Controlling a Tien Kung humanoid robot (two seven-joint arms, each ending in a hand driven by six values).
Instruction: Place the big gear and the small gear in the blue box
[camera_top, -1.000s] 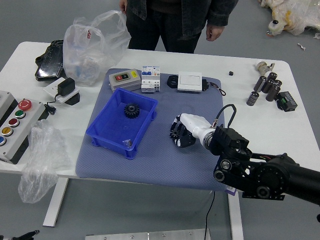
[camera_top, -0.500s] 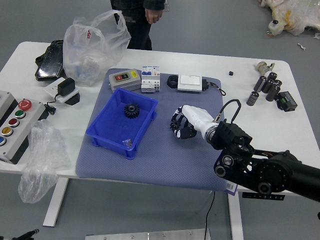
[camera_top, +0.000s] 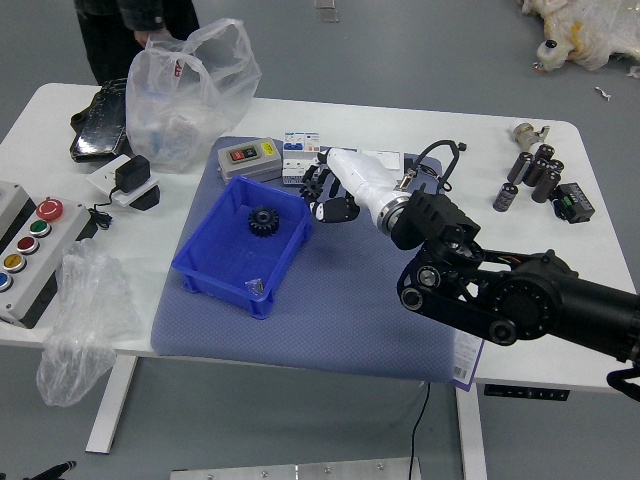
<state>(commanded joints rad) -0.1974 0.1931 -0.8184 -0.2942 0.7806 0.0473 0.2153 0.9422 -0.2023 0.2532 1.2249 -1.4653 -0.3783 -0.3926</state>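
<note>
My right hand (camera_top: 332, 198) is shut on a dark toothed gear (camera_top: 314, 183), held at its fingertips above the mat, just right of the blue box's upper right corner. The fingers cover part of the gear. Inside the blue box (camera_top: 212, 277) lies another black gear (camera_top: 264, 221), toward the far side. I cannot tell which gear is bigger. Only a dark tip of my left hand (camera_top: 52, 470) shows at the bottom left corner.
A grey device (camera_top: 250, 158) and white modules (camera_top: 300, 150) stand behind the box. Plastic bags (camera_top: 170, 110) and a button panel (camera_top: 30, 245) are at left, black cylinders (camera_top: 545, 178) at right. A person stands beyond the table, one hand by the upper bag.
My right hand has carried the gear up and leftward from mid-mat to beside the blue box. The person has moved left along the far side.
</note>
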